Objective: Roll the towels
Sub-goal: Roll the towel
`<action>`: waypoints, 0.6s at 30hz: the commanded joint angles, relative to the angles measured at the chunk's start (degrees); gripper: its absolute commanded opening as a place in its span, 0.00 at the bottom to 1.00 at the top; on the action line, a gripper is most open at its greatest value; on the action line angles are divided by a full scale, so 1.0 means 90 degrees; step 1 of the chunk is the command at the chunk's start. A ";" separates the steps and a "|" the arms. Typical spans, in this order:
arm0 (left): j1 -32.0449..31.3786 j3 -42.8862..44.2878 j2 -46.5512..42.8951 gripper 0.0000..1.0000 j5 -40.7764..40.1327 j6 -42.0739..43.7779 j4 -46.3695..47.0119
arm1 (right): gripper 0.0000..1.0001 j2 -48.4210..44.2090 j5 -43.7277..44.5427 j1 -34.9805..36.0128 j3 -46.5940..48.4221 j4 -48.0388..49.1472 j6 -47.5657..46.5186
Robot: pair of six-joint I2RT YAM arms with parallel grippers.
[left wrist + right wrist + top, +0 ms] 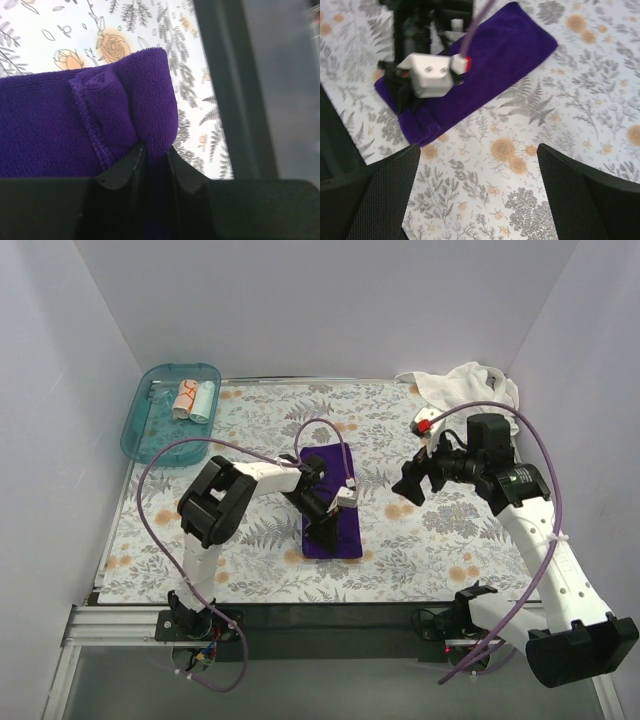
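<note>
Soft and limp by the look of it, the purple towel (40, 125) is clamped at its curled edge by the left hand (156, 150); the right hand (479, 172) is spread, empty.

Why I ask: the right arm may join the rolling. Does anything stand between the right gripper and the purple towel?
Nothing visible: only bare floral sheet lies between the open right gripper and the purple towel, whose near end the left gripper pinches.

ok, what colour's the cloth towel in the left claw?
Dark purple cloth towel, pinched in the left claw; left wrist view shows it best.
</note>
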 commanded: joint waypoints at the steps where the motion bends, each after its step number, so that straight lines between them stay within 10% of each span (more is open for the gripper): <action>1: 0.0119 0.0089 0.0932 0.15 0.0104 0.0536 -0.1525 | 0.88 -0.0195 -0.0589 0.0375 -0.0389 -0.0575 -0.0823; 9: 0.0354 0.0637 0.1667 0.16 0.0163 0.0859 -0.1987 | 0.64 0.0536 0.0221 0.2211 -0.1454 0.0135 -0.1342; 18: 0.0510 0.0901 0.2077 0.17 0.0407 0.1191 -0.2290 | 0.71 0.1396 0.0319 0.3732 -0.1903 0.1717 -0.0553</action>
